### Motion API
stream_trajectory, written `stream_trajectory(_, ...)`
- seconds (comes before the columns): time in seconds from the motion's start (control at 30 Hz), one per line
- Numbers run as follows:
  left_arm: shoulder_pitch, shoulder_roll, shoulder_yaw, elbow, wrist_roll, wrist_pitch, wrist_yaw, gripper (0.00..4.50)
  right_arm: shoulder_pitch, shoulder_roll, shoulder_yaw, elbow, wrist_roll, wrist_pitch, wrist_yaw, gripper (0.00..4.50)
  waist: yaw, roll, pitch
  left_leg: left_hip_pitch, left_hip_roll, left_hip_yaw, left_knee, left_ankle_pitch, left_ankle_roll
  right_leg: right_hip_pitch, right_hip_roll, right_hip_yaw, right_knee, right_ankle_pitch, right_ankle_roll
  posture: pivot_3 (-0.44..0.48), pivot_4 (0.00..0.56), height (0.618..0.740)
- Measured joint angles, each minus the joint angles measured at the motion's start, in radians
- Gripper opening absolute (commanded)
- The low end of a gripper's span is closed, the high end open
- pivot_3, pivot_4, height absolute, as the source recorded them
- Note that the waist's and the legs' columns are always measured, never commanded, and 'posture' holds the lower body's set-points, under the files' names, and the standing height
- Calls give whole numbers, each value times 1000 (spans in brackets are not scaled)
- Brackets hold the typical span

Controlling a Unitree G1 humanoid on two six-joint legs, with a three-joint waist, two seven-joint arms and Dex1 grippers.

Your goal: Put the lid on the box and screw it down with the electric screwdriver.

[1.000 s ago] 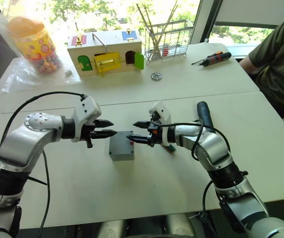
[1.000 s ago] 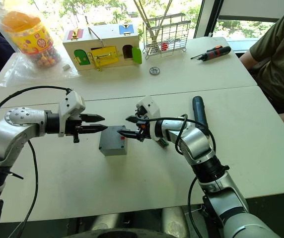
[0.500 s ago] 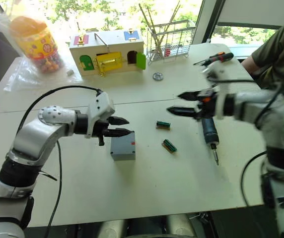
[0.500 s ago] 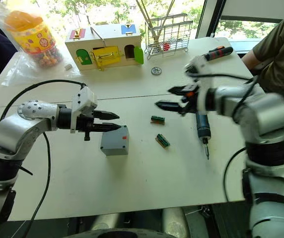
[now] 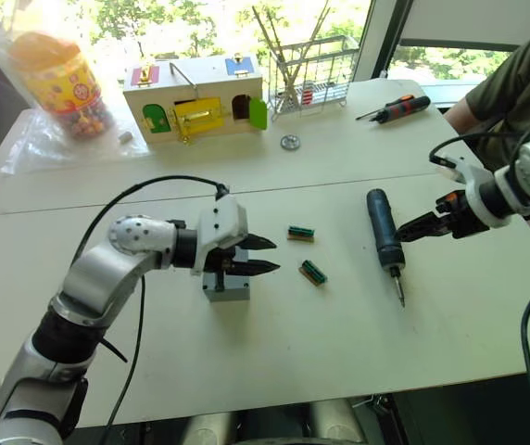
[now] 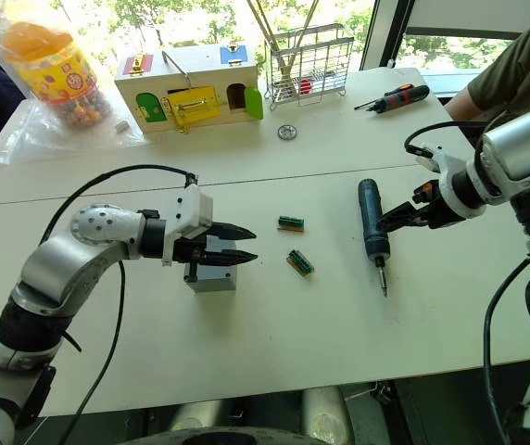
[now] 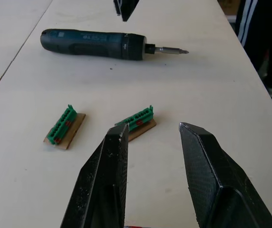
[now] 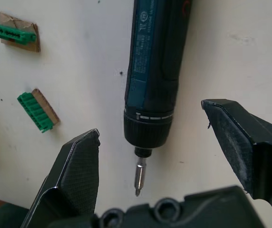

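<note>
Right hand (image 6: 397, 216) spread wide and empty, just right of the long dark blue-black cylindrical electric screwdriver (image 6: 370, 221) lying flat on the pale matte surface (image 6: 274, 343), thin metal bit nearward; probably lining up to grasp. Left hand (image 6: 239, 243) parted, empty, over the small square grey plastic box (image 6: 211, 276), not touching it.

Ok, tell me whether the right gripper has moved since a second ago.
Yes. The right gripper has swung from the box out past the electric screwdriver, on its far side.
</note>
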Motion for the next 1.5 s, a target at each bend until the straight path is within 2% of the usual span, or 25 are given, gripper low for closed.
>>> stream_trajectory(0.2,58,-8,3,-56,6,26,75,1707,-34,117,171,158,-114,-97,62,3863,3,0,0,-1,-1,-1,2,0,0,0,0,-1,0,0,0,0,150,740)
stream_trajectory(0.37,88,-23,5,-101,-5,64,132,1707,-59,213,229,285,-228,-200,118,3863,0,-1,-1,0,0,-2,2,0,0,1,0,-1,0,0,0,0,150,740)
stream_trajectory(0.47,102,-23,6,-112,-5,69,158,1707,-51,245,256,296,-297,-261,153,3186,-4,-9,-5,2,0,-2,2,0,0,4,1,-2,0,0,0,0,150,740)
stream_trajectory(0.6,120,-15,10,-121,-5,80,176,1707,-22,218,275,266,-363,-307,207,1919,4,-12,-7,2,-1,-5,3,0,-1,5,0,-3,-1,0,0,0,150,740)
stream_trajectory(0.83,109,-5,15,-87,-3,67,168,1707,36,179,206,156,-395,-271,222,1879,6,-12,-7,2,-1,-7,1,0,-1,5,0,-5,-1,0,0,0,150,740)
stream_trajectory(0.97,68,8,42,-1,-10,51,131,1707,27,247,21,303,-386,-252,119,1879,-2,-11,-7,2,-1,-4,2,1,-2,5,0,-4,-1,1,-1,0,150,740)
stream_trajectory(1.03,45,16,74,49,-20,37,116,1707,1,272,-91,366,-374,-257,44,1879,-4,-7,-4,1,-1,-3,2,1,-2,1,0,-2,0,1,-1,0,150,740)
stream_trajectory(1.13,29,34,119,131,-9,8,111,1707,-55,284,-349,351,-332,-266,-106,1879,-4,-3,-2,-6,0,-1,-2,1,-3,-9,0,-1,1,1,-1,0,150,740)
stream_trajectory(1.2,27,46,129,159,-7,8,106,1707,-33,295,-547,219,-301,-313,-227,1879,-4,-3,-2,-10,0,-3,0,2,-4,-14,0,-3,1,1,-1,0,150,740)
stream_trajectory(1.27,28,65,143,161,-26,24,86,1707,40,351,-743,16,-261,-396,-340,1879,-6,-3,-2,-14,0,-2,1,2,-4,-17,0,-4,3,1,-1,0,150,740)
stream_trajectory(1.33,39,94,171,144,-57,51,66,1707,179,470,-909,-256,-198,-485,-427,1879,-10,-4,-2,-15,0,-3,1,2,-4,-18,0,-4,6,1,-1,0,150,740)
stream_trajectory(1.4,51,112,207,123,-85,89,64,1707,305,599,-985,-463,-117,-532,-471,1879,-20,-4,-2,-16,0,-3,-1,2,-4,-20,0,-4,12,1,-1,0,150,740)
stream_trajectory(1.5,77,96,254,91,-136,147,103,1707,461,783,-990,-708,-8,-592,-518,1879,-28,-3,-2,-16,-1,-2,6,3,-5,-20,-1,-2,16,1,-1,0,150,740)
